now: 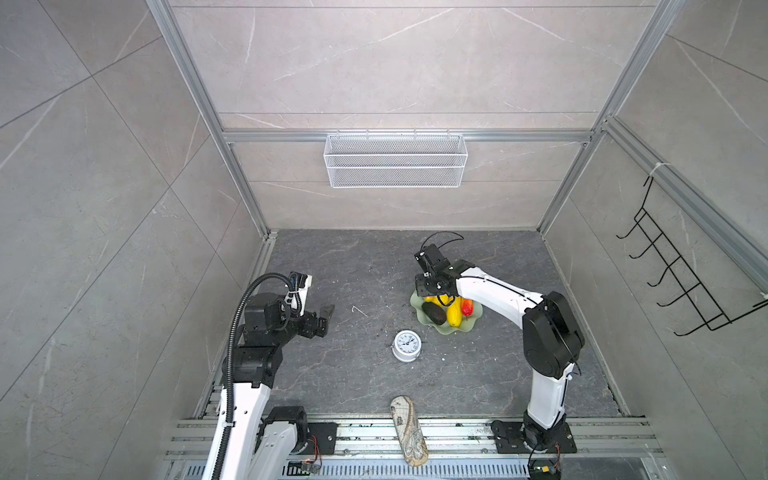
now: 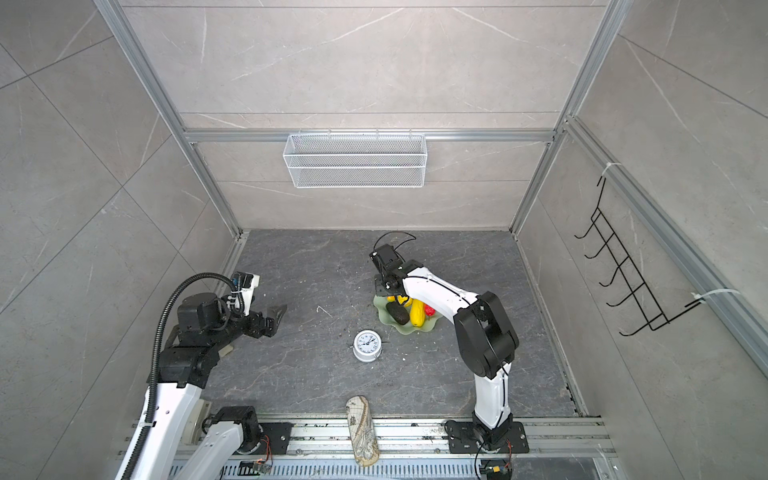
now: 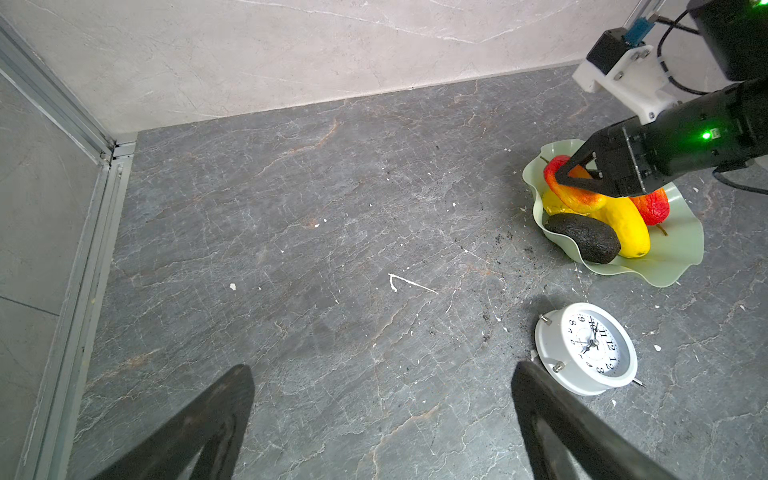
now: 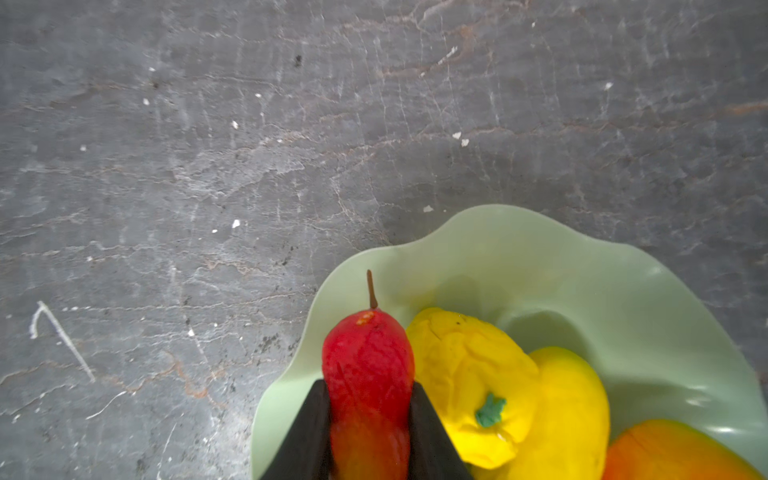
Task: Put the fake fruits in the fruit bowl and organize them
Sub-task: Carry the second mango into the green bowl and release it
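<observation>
**Mint-green fruit bowl [image 3: 673, 266]: load status**

I see the avocado [image 3: 584, 237], the long yellow fruit [image 3: 627, 228], the bumpy yellow fruit [image 4: 469, 374] and one mango [image 3: 652, 205] lying in the bowl. The right gripper [image 4: 369, 390] is clamped on the second mango [image 4: 368, 357] over the bowl's rim. The left gripper [image 3: 382, 374] is spread wide, well apart from the bowl and to the left of the alarm clock [image 3: 586, 349].

Mint-green wavy plastic bowl [image 4: 540, 253]; glossy red-orange mango [image 4: 368, 365]; bumpy round yellow fruit [image 4: 465, 365], green-topped; dark pebbled avocado [image 3: 582, 237]; grey veined table [image 3: 332, 249].
</observation>
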Controlling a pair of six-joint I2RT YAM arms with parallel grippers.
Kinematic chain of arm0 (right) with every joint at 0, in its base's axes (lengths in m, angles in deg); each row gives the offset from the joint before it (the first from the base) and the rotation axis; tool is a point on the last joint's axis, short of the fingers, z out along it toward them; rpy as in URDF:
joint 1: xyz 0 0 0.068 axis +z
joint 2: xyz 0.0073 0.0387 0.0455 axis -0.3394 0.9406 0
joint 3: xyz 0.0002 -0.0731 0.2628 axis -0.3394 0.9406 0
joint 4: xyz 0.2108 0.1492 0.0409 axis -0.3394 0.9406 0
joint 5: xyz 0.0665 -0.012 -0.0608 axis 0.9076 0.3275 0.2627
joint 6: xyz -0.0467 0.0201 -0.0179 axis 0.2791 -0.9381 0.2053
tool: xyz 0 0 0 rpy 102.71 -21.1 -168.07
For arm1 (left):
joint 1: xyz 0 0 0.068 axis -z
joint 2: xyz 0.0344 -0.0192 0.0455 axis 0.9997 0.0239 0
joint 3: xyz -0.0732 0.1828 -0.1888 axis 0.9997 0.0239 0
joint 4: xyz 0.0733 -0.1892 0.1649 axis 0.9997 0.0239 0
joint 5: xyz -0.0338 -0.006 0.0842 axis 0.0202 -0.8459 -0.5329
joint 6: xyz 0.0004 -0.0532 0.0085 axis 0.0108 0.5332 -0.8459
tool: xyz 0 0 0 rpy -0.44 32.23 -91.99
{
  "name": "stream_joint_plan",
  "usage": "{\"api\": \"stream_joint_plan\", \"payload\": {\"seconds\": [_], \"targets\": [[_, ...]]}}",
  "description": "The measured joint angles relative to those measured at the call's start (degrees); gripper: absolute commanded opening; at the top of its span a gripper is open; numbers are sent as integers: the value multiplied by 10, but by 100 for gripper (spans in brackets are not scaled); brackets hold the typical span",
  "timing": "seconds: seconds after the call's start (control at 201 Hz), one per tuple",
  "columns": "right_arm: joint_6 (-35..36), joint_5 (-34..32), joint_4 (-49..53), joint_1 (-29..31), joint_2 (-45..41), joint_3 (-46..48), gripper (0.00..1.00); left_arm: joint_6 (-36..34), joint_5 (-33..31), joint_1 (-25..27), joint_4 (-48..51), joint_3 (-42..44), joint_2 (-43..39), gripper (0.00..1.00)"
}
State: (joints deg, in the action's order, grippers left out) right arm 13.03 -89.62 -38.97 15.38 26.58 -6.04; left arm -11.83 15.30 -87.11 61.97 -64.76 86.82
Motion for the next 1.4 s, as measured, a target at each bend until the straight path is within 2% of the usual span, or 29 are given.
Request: {"api": "stream_joint_plan", "payload": {"seconds": [0.533,1.11,1.404], "targets": [[-34,-21,0,0,29,-14,32,0,0,0,0,0,0,100],[-13,-43,0,0,10,-15,71,0,0,0,0,0,0,100],[3,-48,-6,-8,-30,-15,73,0,1,0,0,0,-1,100]]}}
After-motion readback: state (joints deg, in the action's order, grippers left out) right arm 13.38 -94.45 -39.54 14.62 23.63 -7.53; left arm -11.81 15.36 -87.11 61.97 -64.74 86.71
